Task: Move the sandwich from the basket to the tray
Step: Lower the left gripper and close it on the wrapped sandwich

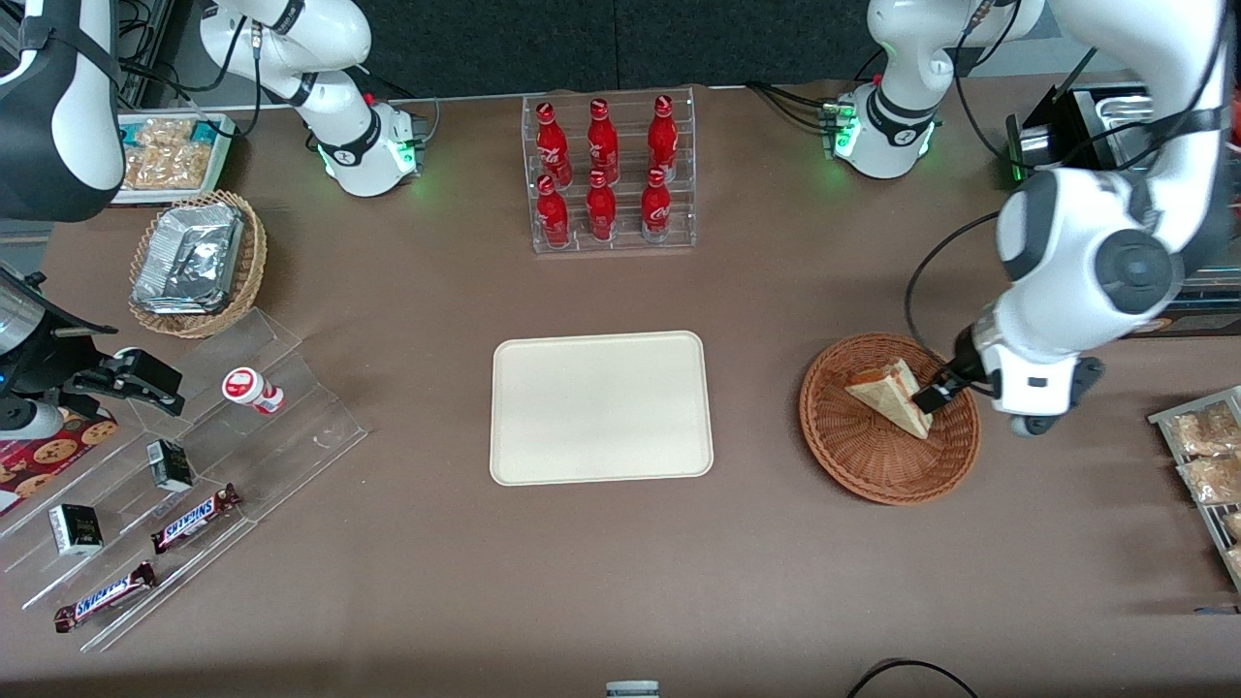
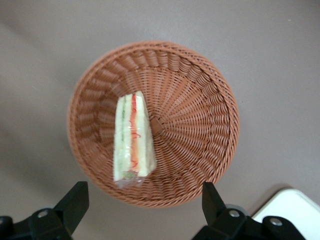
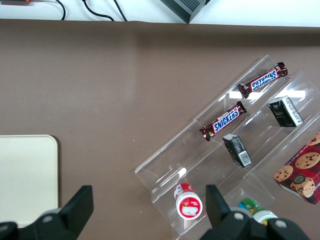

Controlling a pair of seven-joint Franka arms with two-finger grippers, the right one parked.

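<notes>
The sandwich [image 1: 887, 393], a pale bread wedge with red-orange and green filling, lies in the round reddish-brown wicker basket [image 1: 873, 470] toward the working arm's end of the table. In the left wrist view the sandwich [image 2: 132, 137] rests off-centre inside the basket [image 2: 200, 125]. My gripper [image 1: 942, 388] hovers above the basket, open, with nothing between its fingers [image 2: 75, 200]. The gripper [image 2: 144, 192] is held above the sandwich and does not touch it. The cream tray [image 1: 601, 407] lies flat in the middle of the table, and a corner of the tray [image 2: 295, 207] shows beside the basket.
A clear rack of red bottles [image 1: 611, 174] stands farther from the front camera than the tray. A tan wicker basket with foil containers [image 1: 199, 262] and an acrylic stand with candy bars [image 1: 184, 485] sit toward the parked arm's end. Packaged snack trays [image 1: 1207, 465] lie near the working arm.
</notes>
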